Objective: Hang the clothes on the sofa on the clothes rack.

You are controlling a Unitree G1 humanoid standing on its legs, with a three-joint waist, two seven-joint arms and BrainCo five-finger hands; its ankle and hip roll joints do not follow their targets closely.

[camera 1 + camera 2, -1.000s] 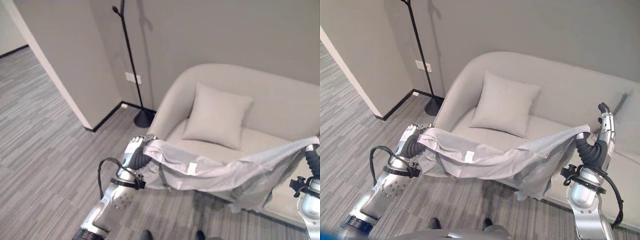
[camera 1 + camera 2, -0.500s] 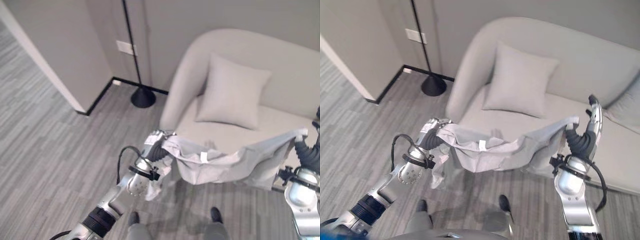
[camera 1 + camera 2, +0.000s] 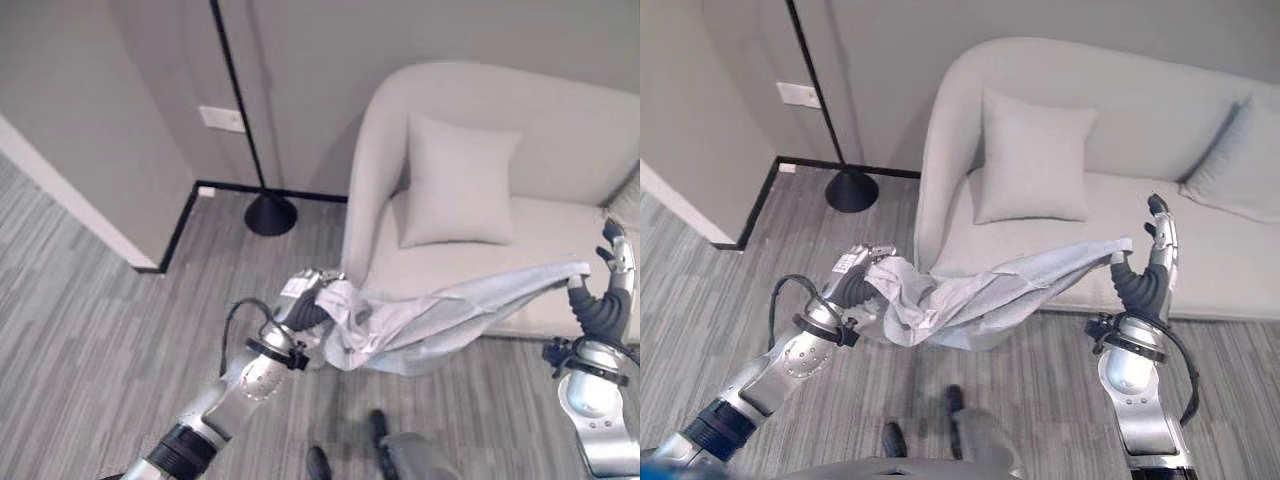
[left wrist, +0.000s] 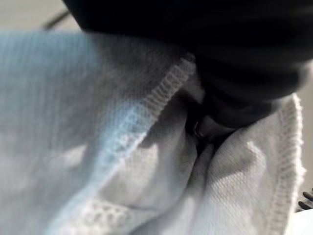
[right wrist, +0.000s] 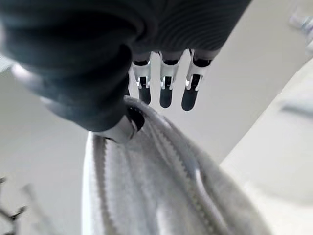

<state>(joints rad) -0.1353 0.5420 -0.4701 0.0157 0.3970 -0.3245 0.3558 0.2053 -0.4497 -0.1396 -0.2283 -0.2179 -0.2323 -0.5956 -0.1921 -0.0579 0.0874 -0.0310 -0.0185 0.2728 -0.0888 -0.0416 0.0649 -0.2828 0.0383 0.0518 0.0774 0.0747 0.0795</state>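
My left hand is bunched into one end of the pale grey knitted garment, its fingers buried in the folds, so I cannot tell how they are set; in the left wrist view the cloth with its stitched hem lies right against the dark cover. My right hand carries the other end pinched by the thumb, while its fingers stand straight up clear of the fabric, as the right wrist view shows. Held at both ends like this, the garment hangs as a sagging band between my hands, off the floor and in front of the light grey curved sofa, which I judge keeps it spread and free of the seat for carrying. On the sofa a square grey cushion leans against the backrest, with a second cushion further to my right. The black pole clothes rack with its round base stands on the grey striped floor to my left, beside the wall, well apart from the garment, so the hanging is not yet done. Compared with a second ago, the camera has swung and the rack's base now sits slightly further left in the view; the garment droops in a tighter bundle near my left hand, with my hands closer together.
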